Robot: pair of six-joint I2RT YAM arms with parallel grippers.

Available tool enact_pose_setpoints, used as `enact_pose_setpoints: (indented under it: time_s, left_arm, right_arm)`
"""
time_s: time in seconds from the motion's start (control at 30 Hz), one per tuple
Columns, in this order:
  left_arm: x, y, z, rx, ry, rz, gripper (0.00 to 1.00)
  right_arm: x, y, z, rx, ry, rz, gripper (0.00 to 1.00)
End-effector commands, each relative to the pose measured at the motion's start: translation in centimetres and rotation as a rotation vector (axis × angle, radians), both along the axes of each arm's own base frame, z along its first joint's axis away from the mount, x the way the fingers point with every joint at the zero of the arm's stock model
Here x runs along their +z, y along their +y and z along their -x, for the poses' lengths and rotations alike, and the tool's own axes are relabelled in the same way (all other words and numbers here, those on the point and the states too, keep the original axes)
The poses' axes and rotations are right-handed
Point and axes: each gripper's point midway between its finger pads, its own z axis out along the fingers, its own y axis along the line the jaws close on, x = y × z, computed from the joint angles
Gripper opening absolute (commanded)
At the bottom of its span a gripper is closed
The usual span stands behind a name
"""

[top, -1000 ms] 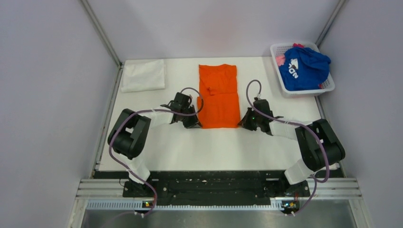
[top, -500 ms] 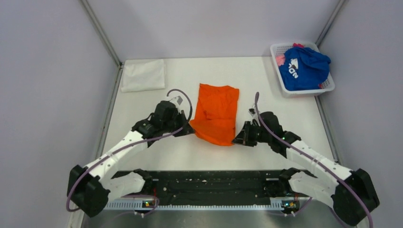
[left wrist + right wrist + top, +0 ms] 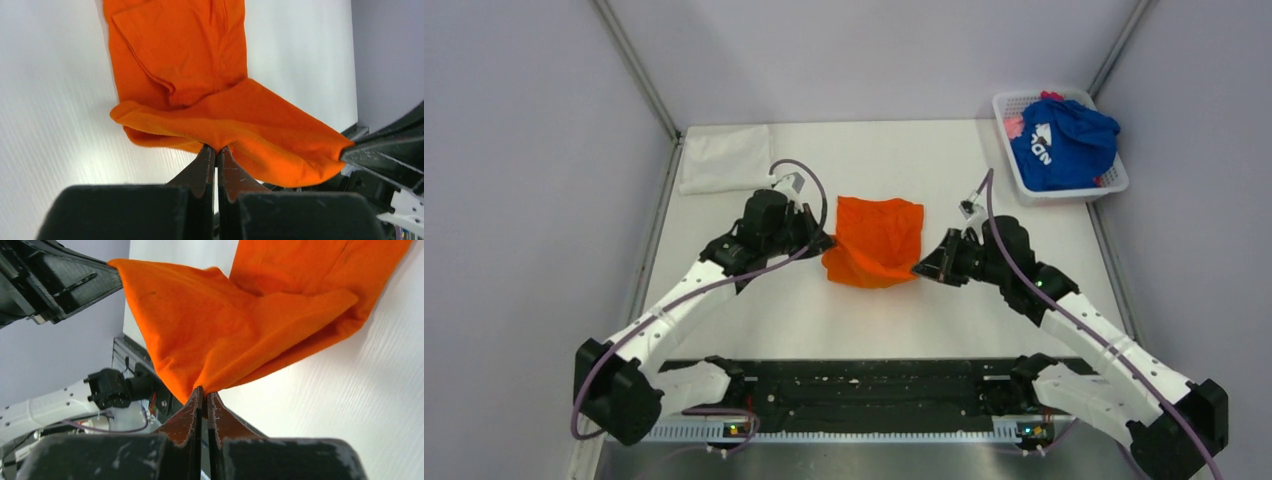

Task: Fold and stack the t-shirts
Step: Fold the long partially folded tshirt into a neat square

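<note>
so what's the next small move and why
Likely carry the hem to the far edge and lower it: the left gripper and right gripper are shut on a near corner of the orange shirt, lifted, fold only half over.

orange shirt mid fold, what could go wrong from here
1. The left gripper and right gripper each pinch only a thin edge of the orange t-shirt; a corner could slip out.
2. The lifted hem sags between them, so the fold may land creased.
3. From above, the grippers sit unevenly, so the fold may skew.
</note>
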Motion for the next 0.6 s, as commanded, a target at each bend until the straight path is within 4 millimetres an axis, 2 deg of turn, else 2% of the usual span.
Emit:
enact_pose_setpoints:
  time_s: [0.0,0.13,0.37,0.57]
  left_arm:
    - [3.3,-0.9,-5.0,0.007,-0.125,0.051,0.0]
    - [3.5,-0.8,-7.9,0.017,-0.125,0.073,0.0]
    - [1.7,-0.5,-12.5,0.006,-0.069,0.101,0.0]
    - [-0.1,-0.6,-15.8,-0.041,0.012,0.162,0.0]
  right_arm:
    - [3.6,-0.4,-3.8,-0.107,-0.126,0.026,0.0]
    - [4.3,-0.9,-6.6,-0.163,-0.141,0.046,0.0]
    - [4.1,-2.1,-11.1,-0.233,-0.131,0.052,0.0]
    - [2.2,-3.6,-14.8,-0.293,-0.095,0.075,0.0]
